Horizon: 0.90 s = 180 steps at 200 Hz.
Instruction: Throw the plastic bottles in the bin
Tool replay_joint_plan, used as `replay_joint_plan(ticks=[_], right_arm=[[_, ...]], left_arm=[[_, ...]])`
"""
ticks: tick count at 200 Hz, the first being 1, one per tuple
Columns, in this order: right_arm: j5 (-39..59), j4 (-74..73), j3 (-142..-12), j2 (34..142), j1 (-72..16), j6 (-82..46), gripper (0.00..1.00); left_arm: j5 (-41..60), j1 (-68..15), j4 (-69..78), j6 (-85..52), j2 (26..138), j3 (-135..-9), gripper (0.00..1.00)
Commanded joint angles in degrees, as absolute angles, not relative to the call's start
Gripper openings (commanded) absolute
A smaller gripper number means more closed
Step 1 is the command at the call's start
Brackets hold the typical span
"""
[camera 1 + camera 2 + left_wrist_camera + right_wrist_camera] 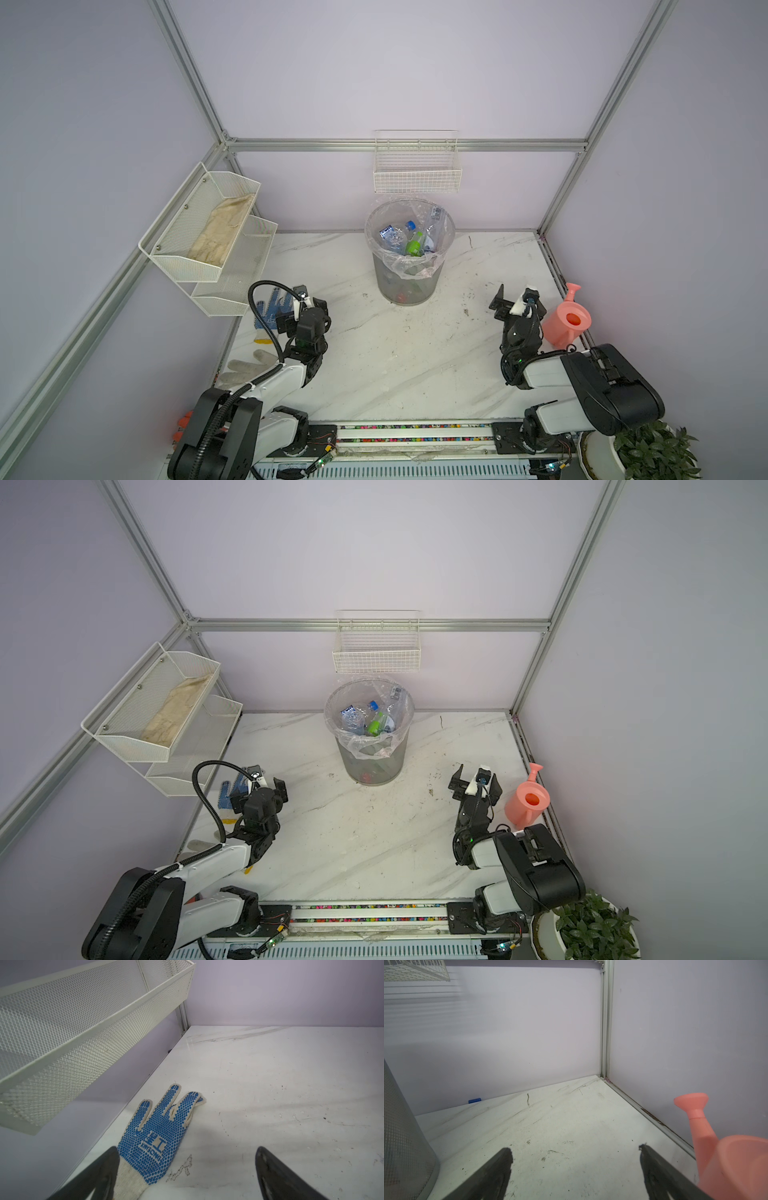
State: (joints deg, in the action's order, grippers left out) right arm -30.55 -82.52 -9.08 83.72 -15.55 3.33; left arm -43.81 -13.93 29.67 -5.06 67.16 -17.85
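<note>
The left gripper (186,1148) stood released with its jaws spread wide and nothing between them. It hung low over a blue-dotted work glove (153,1136) on the table (395,357), to the left of the bin (405,286). The right gripper (574,1147) was likewise spread and empty, above bare tabletop to the right of the bin, with a pink watering can (726,1159) just beside it on the side away from the bin. No bottle lay ahead of either pair of jaws. The plastic bottles (397,239) in view were all inside the bin, piled at mixed angles within its clear liner, and a green one (414,245) leaned against the rest, so they shared no single long axis. The bin stood ahead of the two grippers and between them, at roughly equal reach from each. In both top views, no bottle remained on the table around the bin, and the task therefore appeared complete or very nearly so. A small blue item (474,1100) lay behind the bin at the wall foot; it was too small to identify.
</note>
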Motion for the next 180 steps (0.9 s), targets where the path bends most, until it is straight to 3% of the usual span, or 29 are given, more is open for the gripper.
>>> replay_joint_plan(ticks=[1, 86, 130, 180], right_arm=[[-29.19, -93.46, -7.88, 85.36, -15.20, 5.34, 0.97], [-24.70, -106.51, -7.30, 95.91, -11.99, 2.59, 0.97], [-21.72, -107.06, -12.31, 105.32, -11.48, 3.74, 0.90], [-19.56, -107.05, -12.66, 105.65, -11.16, 4.12, 0.97]], left_arm=[[-44.08, -13.29, 36.35, -3.66, 66.36, -15.35, 1.00], [-42.08, -11.22, 49.37, -2.89, 67.85, -11.25, 1.00], [-40.07, -9.51, 53.86, -4.38, 67.88, -9.23, 1.00], [-33.47, -5.99, 57.41, -6.17, 72.19, -10.38, 1.00]])
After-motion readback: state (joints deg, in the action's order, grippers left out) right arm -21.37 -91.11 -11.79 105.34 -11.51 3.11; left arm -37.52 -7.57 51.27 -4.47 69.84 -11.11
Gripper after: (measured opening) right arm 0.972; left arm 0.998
